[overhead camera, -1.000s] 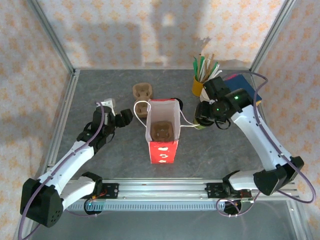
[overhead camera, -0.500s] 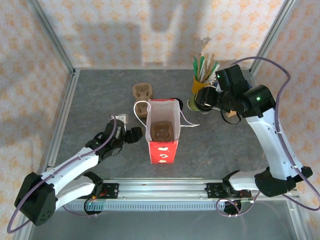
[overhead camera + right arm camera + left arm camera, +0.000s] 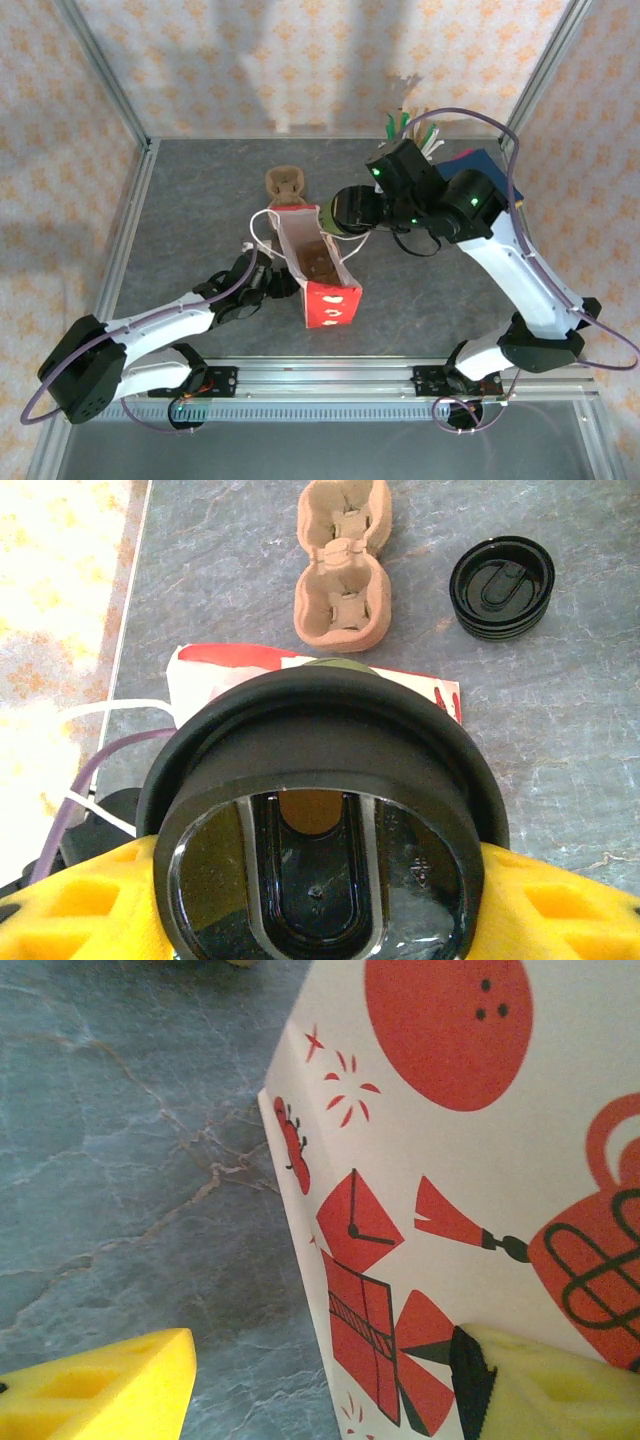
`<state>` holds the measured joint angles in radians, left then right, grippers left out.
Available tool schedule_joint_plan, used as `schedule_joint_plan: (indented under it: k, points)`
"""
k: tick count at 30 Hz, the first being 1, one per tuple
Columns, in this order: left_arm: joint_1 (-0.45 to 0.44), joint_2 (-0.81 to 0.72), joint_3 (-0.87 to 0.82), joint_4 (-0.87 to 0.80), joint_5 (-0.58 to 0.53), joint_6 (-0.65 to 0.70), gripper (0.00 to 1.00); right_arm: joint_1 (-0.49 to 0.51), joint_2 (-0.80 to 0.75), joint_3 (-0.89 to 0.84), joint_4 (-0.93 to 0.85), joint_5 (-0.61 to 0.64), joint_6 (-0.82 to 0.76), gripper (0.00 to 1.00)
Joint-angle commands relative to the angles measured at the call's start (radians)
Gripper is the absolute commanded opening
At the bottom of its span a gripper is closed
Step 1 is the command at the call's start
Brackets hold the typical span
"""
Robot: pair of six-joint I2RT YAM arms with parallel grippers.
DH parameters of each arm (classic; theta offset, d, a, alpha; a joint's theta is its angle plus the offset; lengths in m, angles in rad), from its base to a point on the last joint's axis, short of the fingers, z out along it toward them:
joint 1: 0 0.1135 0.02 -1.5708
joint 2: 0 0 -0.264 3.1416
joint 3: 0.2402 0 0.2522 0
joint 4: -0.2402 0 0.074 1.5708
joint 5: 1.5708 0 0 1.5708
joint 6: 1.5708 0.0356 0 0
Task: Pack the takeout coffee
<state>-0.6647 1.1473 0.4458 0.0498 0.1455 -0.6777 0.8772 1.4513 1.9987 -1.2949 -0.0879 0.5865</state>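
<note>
The takeout coffee (image 3: 350, 210), a dark cup under a black lid (image 3: 320, 850), hangs tilted just right of the open top of the red-and-white paper bag (image 3: 325, 285). My right gripper (image 3: 320, 910) is shut on the cup, a yellow finger (image 3: 70, 910) on each side. My left gripper (image 3: 272, 282) stands open at the bag's lower left side. In the left wrist view the bag's printed corner (image 3: 330, 1260) sits between the fingers; the right fingertip (image 3: 560, 1390) rests against the bag wall and the left one (image 3: 100, 1390) is apart from it. The bag leans.
A brown pulp carrier (image 3: 340, 565) lies behind the bag, and a loose black lid (image 3: 500, 585) lies right of it. Another pulp piece (image 3: 315, 258) sits inside the bag. Stir sticks (image 3: 412, 128) and a blue object (image 3: 482, 160) stand at the back right. Metal frame posts (image 3: 130, 240) edge the table.
My right arm has carried the cup left from beside the stir sticks to beside the bag's right rim. The left gripper has moved in against the bag, which now leans and sits turned.
</note>
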Motion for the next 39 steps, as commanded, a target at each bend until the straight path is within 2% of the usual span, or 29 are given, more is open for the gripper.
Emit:
schedule_joint_plan:
  k: [1,6,15,19,29,39]
  points:
    - [-0.017,0.033,0.015,0.053,-0.026,-0.02,0.7,0.023,-0.003,0.042,-0.014,0.05,0.036,0.61]
    - [-0.024,0.048,0.038,0.052,-0.035,-0.016,0.7,0.034,-0.012,0.065,-0.012,0.07,0.037,0.61]
    - [-0.024,0.051,0.054,0.024,-0.067,-0.009,0.7,0.055,-0.011,0.071,0.006,0.009,0.021,0.61]
    - [-0.023,0.056,0.065,0.029,-0.063,-0.012,0.7,0.088,-0.009,0.048,-0.012,0.053,0.053,0.61]
    - [-0.044,0.091,0.083,0.093,-0.023,-0.02,0.69,0.088,-0.023,-0.135,-0.013,0.114,0.11,0.61]
    - [-0.141,0.157,0.134,0.143,-0.062,-0.046,0.68,0.093,0.006,-0.25,-0.008,0.118,0.126,0.61]
